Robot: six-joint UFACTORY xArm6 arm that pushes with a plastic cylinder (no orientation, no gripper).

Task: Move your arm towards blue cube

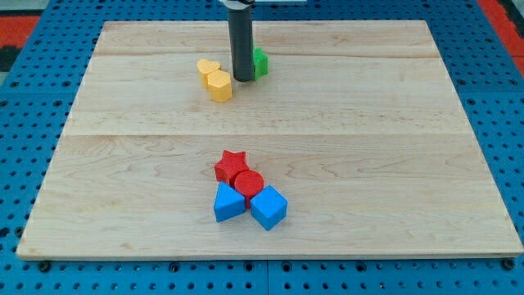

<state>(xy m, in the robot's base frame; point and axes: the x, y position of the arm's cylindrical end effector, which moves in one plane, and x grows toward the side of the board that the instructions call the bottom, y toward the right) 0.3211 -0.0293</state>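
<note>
The blue cube lies near the view's bottom centre of the wooden board. It touches a blue triangular block on its left and a red cylinder above it. A red star sits just above the cylinder. My tip is far up the board, near the view's top centre, well away from the blue cube. It stands between the yellow blocks and a green block.
A yellow heart and a yellow hexagon lie just left of my tip. A green block sits right behind the rod, partly hidden. A blue pegboard surrounds the board.
</note>
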